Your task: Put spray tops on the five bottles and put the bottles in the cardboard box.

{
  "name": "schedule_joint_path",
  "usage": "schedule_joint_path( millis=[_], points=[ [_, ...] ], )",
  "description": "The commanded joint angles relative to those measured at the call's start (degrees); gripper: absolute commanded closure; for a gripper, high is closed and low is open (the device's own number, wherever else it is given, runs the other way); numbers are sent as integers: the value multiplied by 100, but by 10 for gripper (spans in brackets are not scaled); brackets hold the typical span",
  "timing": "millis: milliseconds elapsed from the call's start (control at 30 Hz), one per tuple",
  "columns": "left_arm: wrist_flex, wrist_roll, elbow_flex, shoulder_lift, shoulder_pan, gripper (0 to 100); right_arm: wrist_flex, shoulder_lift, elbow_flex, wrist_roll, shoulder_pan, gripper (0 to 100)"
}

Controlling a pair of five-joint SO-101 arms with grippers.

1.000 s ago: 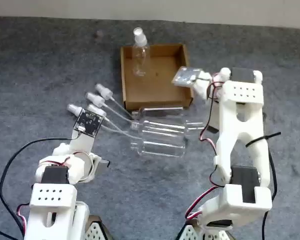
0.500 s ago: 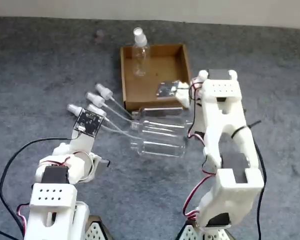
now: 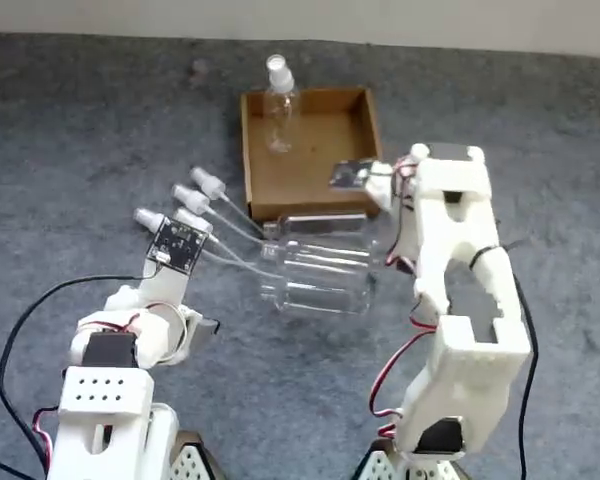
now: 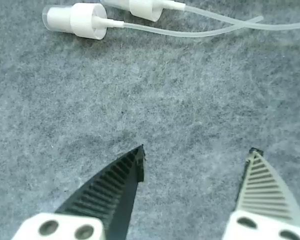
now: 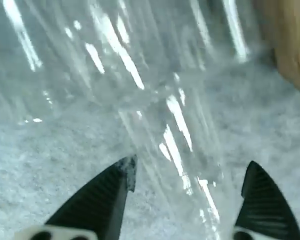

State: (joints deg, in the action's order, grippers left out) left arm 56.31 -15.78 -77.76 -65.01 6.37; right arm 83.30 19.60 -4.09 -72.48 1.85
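Observation:
Several clear bottles (image 3: 320, 265) lie side by side on the grey carpet, just in front of the cardboard box (image 3: 365, 120). One bottle with a white spray top (image 3: 278, 110) stands in the box's back left corner. Several loose spray tops (image 3: 195, 200) with long tubes lie left of the bottles. My right gripper (image 5: 190, 164) is open, its jaws right at the clear bottles (image 5: 140, 75), near the box's front right corner. My left gripper (image 4: 196, 152) is open over bare carpet, a little short of two spray tops (image 4: 75, 20).
The carpet (image 3: 100, 120) spreads around the box on all sides. The right arm (image 3: 460, 260) stretches along the right of the bottles. Black cables (image 3: 20, 330) trail beside the left arm's base.
The right arm has swung left from beside the box's right wall and come down at the bottles' right ends. The left arm has not moved.

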Motion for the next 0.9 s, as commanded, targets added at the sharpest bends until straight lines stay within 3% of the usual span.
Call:
schedule_joint_path(
  millis=[0,100,300,433,867],
  points=[
    [-105,-18,22,40,-13,748,-84,-101,-268,448,-382,706],
    [-97,-18,22,40,-13,748,-84,-92,-242,580,-673,714],
    [-88,-18,22,40,-13,748,-66,-92,-215,624,-1147,824],
    [-88,-18,13,48,-13,748,-84,-92,-215,1231,-1473,829],
    [-105,-18,-92,13,-13,748,-303,-127,-277,1284,-3134,829]
  ],
)
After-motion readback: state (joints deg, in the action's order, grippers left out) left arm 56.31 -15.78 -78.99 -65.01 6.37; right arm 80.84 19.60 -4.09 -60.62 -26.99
